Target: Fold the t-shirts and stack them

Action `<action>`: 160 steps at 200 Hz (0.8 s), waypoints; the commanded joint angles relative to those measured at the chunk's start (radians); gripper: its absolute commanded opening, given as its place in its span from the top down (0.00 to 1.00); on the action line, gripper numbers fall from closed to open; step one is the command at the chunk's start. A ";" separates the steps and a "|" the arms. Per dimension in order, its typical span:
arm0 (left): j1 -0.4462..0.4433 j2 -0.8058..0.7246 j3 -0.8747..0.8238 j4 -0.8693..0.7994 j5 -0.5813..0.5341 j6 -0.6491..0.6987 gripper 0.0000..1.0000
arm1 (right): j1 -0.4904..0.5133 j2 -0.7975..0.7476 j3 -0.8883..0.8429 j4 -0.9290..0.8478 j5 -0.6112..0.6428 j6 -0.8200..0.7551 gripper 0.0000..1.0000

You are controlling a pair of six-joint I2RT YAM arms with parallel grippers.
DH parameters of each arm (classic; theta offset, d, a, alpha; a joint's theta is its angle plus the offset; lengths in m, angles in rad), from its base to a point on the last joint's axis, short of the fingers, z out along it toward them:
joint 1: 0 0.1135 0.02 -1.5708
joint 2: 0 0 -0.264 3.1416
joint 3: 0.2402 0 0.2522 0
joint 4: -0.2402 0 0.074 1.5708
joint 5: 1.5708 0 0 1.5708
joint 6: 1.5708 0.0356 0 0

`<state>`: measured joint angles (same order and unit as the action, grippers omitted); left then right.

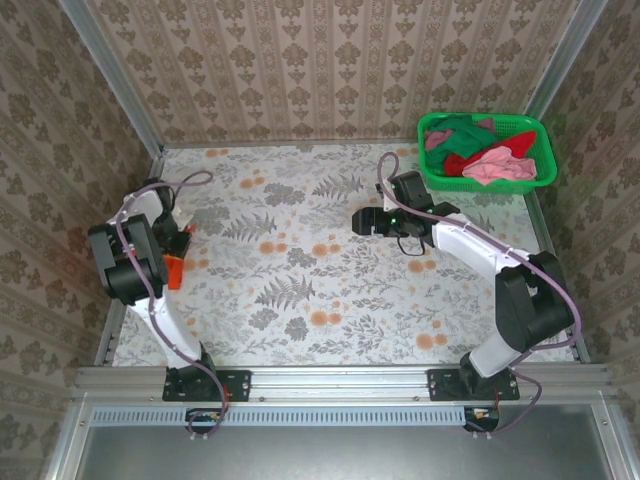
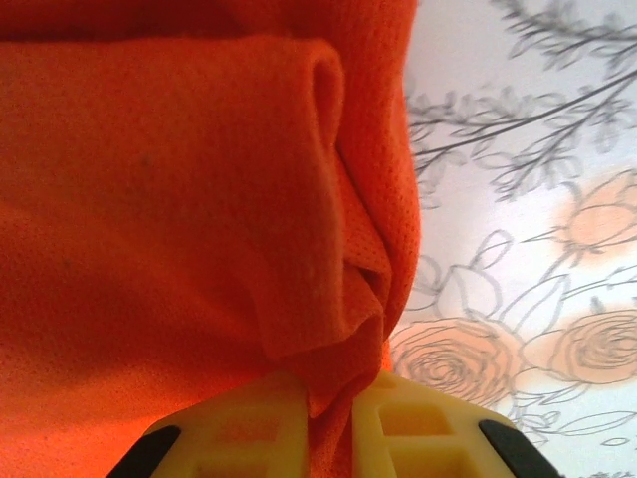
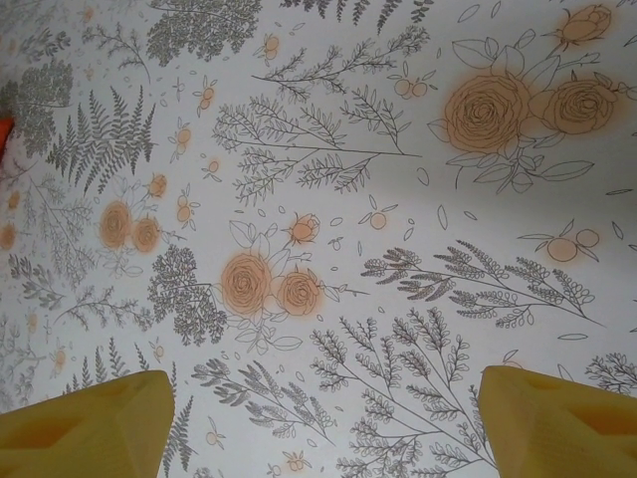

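Two yellow fingers (image 2: 249, 438) of the left gripper (image 2: 328, 423) are clamped on a fold of the orange shirt (image 2: 169, 199), which lies bunched at the left edge of the floral table (image 1: 300, 300). The right gripper (image 3: 323, 418) hovers over bare tabletop near the middle, its fingers spread wide with nothing between them. Well apart from both, in the far right corner, a green basket (image 1: 541, 150) holds a pink shirt (image 1: 500, 166), a red shirt (image 1: 457, 165) and a green shirt (image 1: 462, 128), heaped together.
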<state>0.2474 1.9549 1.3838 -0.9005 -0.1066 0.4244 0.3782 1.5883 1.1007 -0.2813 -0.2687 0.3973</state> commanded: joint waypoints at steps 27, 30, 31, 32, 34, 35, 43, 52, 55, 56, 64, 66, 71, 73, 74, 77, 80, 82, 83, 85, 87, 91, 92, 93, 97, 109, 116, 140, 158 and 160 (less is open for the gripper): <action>0.019 -0.038 0.001 0.017 0.066 -0.015 0.79 | 0.013 0.035 0.063 0.007 0.027 0.020 0.18; 0.017 -0.047 -0.005 0.027 0.069 -0.027 0.76 | 0.014 0.033 0.065 0.005 0.031 0.017 0.18; 0.017 -0.050 -0.007 0.031 0.070 -0.032 0.75 | 0.014 0.033 0.066 0.004 0.033 0.017 0.18; 0.017 -0.053 -0.010 0.036 0.071 -0.035 0.75 | 0.014 0.033 0.067 0.003 0.034 0.017 0.18; 0.016 -0.058 -0.015 0.045 0.077 -0.044 0.73 | 0.013 0.032 0.067 0.001 0.036 0.016 0.18; 0.017 -0.060 -0.017 0.050 0.078 -0.049 0.73 | 0.013 0.031 0.067 0.001 0.038 0.016 0.18; 0.016 -0.093 -0.038 0.081 0.122 -0.079 0.68 | 0.013 0.024 0.066 -0.002 0.054 0.010 0.18; 0.016 -0.127 -0.050 0.111 0.152 -0.122 0.60 | 0.014 0.011 0.064 -0.006 0.080 0.006 0.17; 0.017 -0.138 -0.055 0.119 0.166 -0.134 0.56 | 0.014 0.007 0.064 -0.007 0.089 0.005 0.17; 0.017 -0.143 -0.056 0.121 0.169 -0.138 0.55 | 0.013 0.006 0.063 -0.007 0.093 0.005 0.16; 0.014 -0.181 -0.071 0.147 0.199 -0.174 0.49 | 0.012 -0.011 0.056 -0.008 0.122 -0.003 0.14; 0.014 -0.191 -0.076 0.157 0.211 -0.183 0.47 | 0.012 -0.016 0.054 -0.008 0.130 -0.005 0.13; 0.011 -0.220 -0.091 0.177 0.232 -0.205 0.41 | 0.010 -0.027 0.049 -0.006 0.151 -0.012 0.11; 0.011 -0.233 -0.098 0.191 0.240 -0.216 0.39 | 0.011 -0.033 0.047 -0.005 0.164 -0.015 0.10; 0.010 -0.239 -0.102 0.198 0.242 -0.222 0.38 | 0.010 -0.035 0.047 -0.005 0.169 -0.015 0.10; 0.010 -0.256 -0.113 0.217 0.255 -0.238 0.36 | 0.009 -0.044 0.043 -0.003 0.183 -0.019 0.09; 0.008 -0.279 -0.126 0.235 0.267 -0.255 0.32 | 0.008 -0.052 0.041 -0.001 0.194 -0.023 0.07; 0.007 -0.293 -0.133 0.250 0.276 -0.267 0.30 | 0.006 -0.057 0.037 0.000 0.198 -0.026 0.06; 0.006 -0.300 -0.137 0.258 0.280 -0.273 0.30 | 0.005 -0.060 0.036 0.001 0.209 -0.027 0.06; 0.005 -0.309 -0.148 0.270 0.290 -0.285 0.27 | 0.004 -0.065 0.032 0.003 0.213 -0.032 0.04; 0.005 -0.327 -0.159 0.285 0.298 -0.297 0.25 | 0.003 -0.070 0.029 0.004 0.222 -0.035 0.04; 0.003 -0.359 -0.180 0.315 0.311 -0.320 0.22 | -0.001 -0.081 0.021 0.009 0.238 -0.038 0.02; 0.002 -0.366 -0.186 0.323 0.314 -0.327 0.21 | -0.003 -0.084 0.019 0.011 0.242 -0.039 0.01; 0.001 -0.374 -0.191 0.330 0.316 -0.334 0.21 | -0.003 -0.087 0.018 0.010 0.245 -0.040 0.01; -0.002 -0.405 -0.214 0.359 0.319 -0.358 0.17 | -0.010 -0.099 0.009 0.016 0.258 -0.043 0.00; -0.022 -0.496 -0.286 0.443 0.325 -0.420 0.02 | -0.032 -0.139 -0.028 0.043 0.292 -0.054 0.00; -0.037 -0.551 -0.325 0.480 0.307 -0.446 0.00 | -0.048 -0.163 -0.055 0.062 0.310 -0.061 0.00; -0.093 -0.721 -0.492 0.641 0.218 -0.511 0.00 | -0.103 -0.258 -0.168 0.136 0.407 -0.073 0.00; -0.117 -0.818 -0.650 0.789 0.208 -0.533 0.00 | -0.142 -0.319 -0.300 0.248 0.511 -0.125 0.00; -0.120 -0.830 -0.671 0.803 0.197 -0.535 0.00 | -0.145 -0.323 -0.315 0.264 0.525 -0.136 0.00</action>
<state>0.1505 1.2068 0.8822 -0.3206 0.1341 -0.0154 0.2729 1.3373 0.9249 -0.1562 0.0715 0.3389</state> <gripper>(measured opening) 0.997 0.998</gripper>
